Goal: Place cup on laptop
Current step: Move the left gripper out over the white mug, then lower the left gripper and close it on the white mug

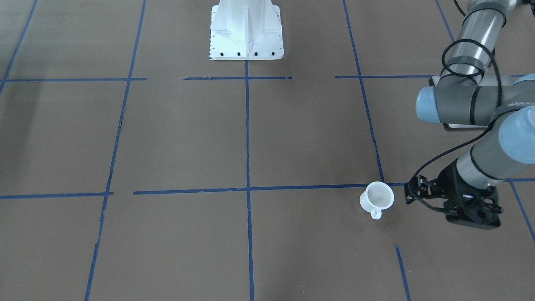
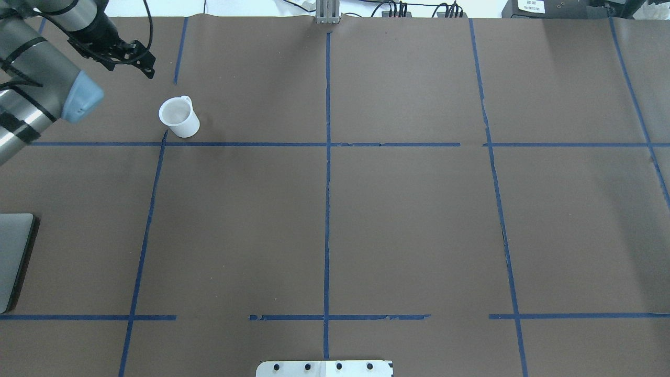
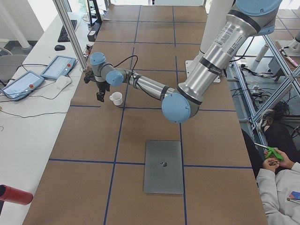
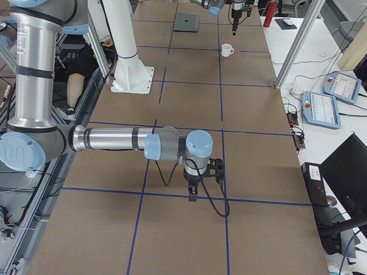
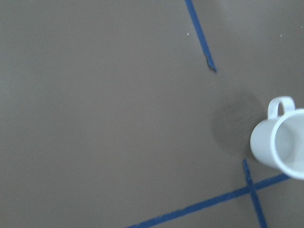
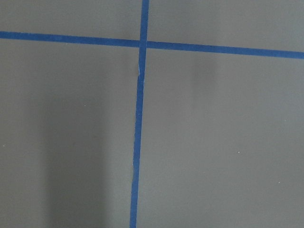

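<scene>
The small white cup [image 1: 376, 200] stands upright on the brown table, handle toward the far edge; it also shows in the overhead view [image 2: 179, 118], the left side view [image 3: 116, 98] and the left wrist view [image 5: 280, 142]. The closed silver laptop [image 3: 163, 166] lies flat near the table's left end, well apart from the cup; only its edge [image 2: 13, 256] shows overhead. My left gripper [image 1: 474, 219] hovers beside the cup, on its outer side, and is open and empty [image 2: 147, 68]. My right gripper [image 4: 192, 196] points down at the far end; it is empty, but I cannot tell whether it is open or shut.
The white robot base [image 1: 246, 33] stands at the table's near middle. Blue tape lines grid the brown surface. Teach pendants [image 3: 58, 67] and an aluminium post [image 3: 70, 33] stand beyond the cup's edge. A person [image 3: 279, 187] sits by the robot's side.
</scene>
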